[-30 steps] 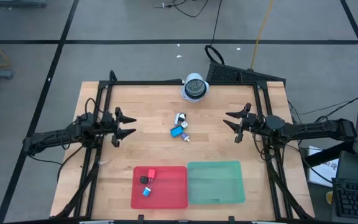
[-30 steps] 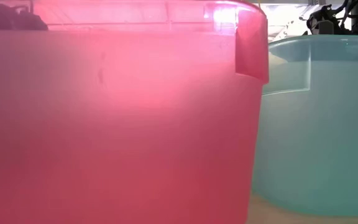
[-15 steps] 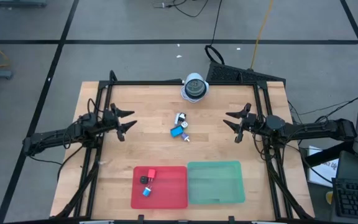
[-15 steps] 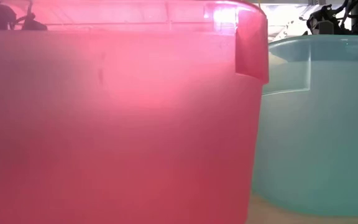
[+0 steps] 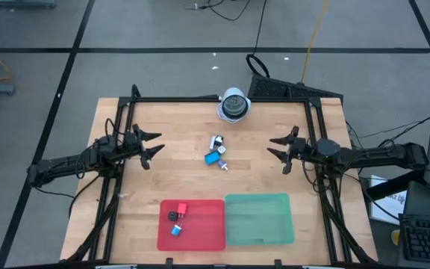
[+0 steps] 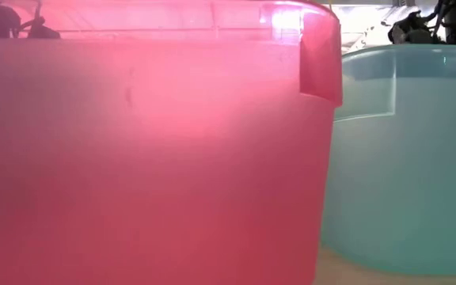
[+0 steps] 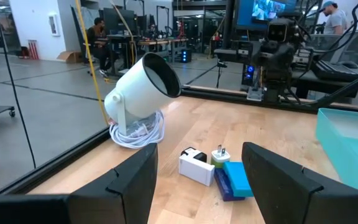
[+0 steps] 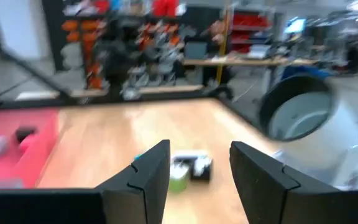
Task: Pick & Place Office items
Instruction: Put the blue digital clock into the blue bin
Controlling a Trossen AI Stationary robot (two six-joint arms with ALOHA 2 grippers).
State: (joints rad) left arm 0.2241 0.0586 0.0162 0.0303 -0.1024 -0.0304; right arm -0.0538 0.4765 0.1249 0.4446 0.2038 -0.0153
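We see the left gripper (image 5: 150,145) hovering spread and empty at the table's (image 5: 178,179) left side, and the right gripper (image 5: 276,149) likewise parted, holding nothing, opposite. Between them lie the loose office items (image 5: 216,152); three more pieces (image 5: 177,217) sit in the red tray (image 5: 207,237), beside the green tray (image 5: 260,220).

A round white-and-grey domed object (image 5: 234,104) is sitting at the tabletop's (image 5: 178,127) far edge. A red tray (image 5: 207,233) and a green tray (image 5: 258,219) are lying side by side, touching, at the near edge.
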